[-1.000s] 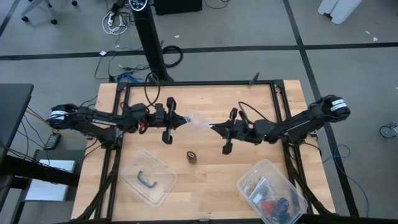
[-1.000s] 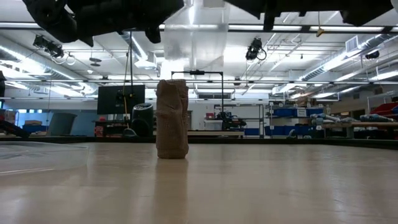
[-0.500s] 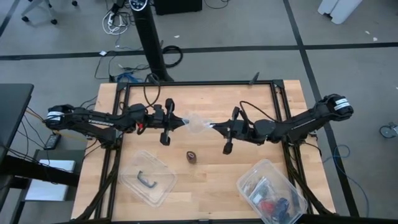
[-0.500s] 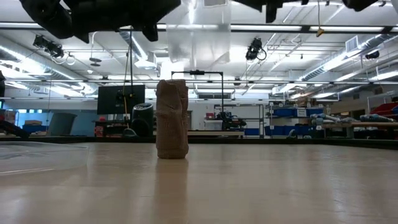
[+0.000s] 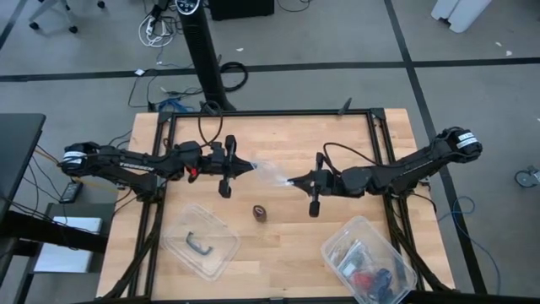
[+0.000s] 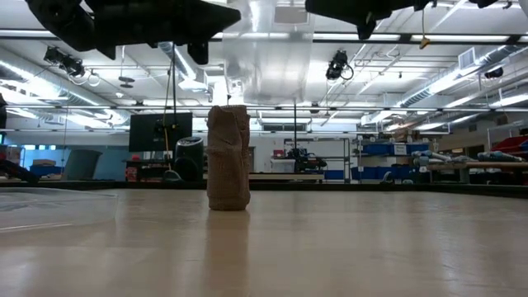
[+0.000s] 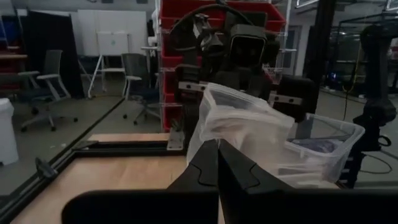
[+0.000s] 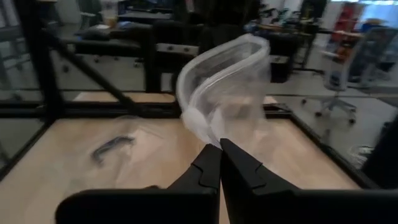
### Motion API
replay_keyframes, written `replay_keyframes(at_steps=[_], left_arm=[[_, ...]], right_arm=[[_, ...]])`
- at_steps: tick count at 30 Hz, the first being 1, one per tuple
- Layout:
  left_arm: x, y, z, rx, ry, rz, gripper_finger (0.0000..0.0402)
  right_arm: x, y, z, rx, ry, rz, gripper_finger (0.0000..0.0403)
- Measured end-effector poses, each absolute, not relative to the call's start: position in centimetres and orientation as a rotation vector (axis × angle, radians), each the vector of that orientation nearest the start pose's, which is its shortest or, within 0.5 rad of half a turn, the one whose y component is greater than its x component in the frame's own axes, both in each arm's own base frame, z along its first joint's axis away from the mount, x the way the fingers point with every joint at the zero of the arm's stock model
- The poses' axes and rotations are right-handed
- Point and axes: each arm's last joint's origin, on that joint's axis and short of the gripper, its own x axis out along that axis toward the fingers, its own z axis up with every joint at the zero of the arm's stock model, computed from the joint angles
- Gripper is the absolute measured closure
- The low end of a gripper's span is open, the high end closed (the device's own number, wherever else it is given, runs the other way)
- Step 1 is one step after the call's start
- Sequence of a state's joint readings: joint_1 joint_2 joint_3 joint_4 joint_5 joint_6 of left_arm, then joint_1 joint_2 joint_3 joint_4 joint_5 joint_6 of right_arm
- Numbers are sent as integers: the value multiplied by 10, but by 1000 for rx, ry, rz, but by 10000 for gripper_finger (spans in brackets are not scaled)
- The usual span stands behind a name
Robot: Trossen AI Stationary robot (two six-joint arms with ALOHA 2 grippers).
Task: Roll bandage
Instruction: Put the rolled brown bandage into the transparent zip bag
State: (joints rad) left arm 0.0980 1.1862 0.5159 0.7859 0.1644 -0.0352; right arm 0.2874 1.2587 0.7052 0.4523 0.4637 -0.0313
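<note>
Grey floor (image 5: 472,42) with dark seams, ceiling strip lights (image 6: 396,36), office chairs (image 7: 138,78), red shelving (image 7: 180,25).

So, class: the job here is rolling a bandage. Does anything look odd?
Yes. The bandage stands rolled and untouched on the table, while the left gripper and right gripper both pinch a clear plastic bag held above it.

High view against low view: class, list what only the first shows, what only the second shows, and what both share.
Only the high view shows the black handle in a tub, and a tub of mixed items.

Only the low view shows the room behind.

Both show the rolled bandage, upright, and the left gripper and the right gripper, with a clear plastic bag held between them above the table.
</note>
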Motion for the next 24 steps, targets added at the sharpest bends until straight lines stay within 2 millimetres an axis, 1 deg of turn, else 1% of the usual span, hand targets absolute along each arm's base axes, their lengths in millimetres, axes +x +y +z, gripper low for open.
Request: replay_keyframes(at_steps=[2, 6, 13, 17, 19, 24], left_arm=[[246, 17, 254, -22, -110, -51, 401], [247, 11, 254, -22, -120, -24, 401], [247, -2, 254, -8, -122, 24, 401], [250, -7, 255, -9, -121, 21, 401], [251, -8, 254, -9, -110, 16, 401], [253, -8, 250, -7, -95, 36, 401]], right_arm=[[265, 63, 269, -73, 86, -214, 400], [268, 60, 269, -59, 58, -228, 401], [285, 54, 258, -35, 26, -232, 402], [293, 51, 252, -14, 2, -208, 402], [296, 50, 251, -5, 20, -206, 402], [302, 53, 258, -10, 59, -190, 400]])
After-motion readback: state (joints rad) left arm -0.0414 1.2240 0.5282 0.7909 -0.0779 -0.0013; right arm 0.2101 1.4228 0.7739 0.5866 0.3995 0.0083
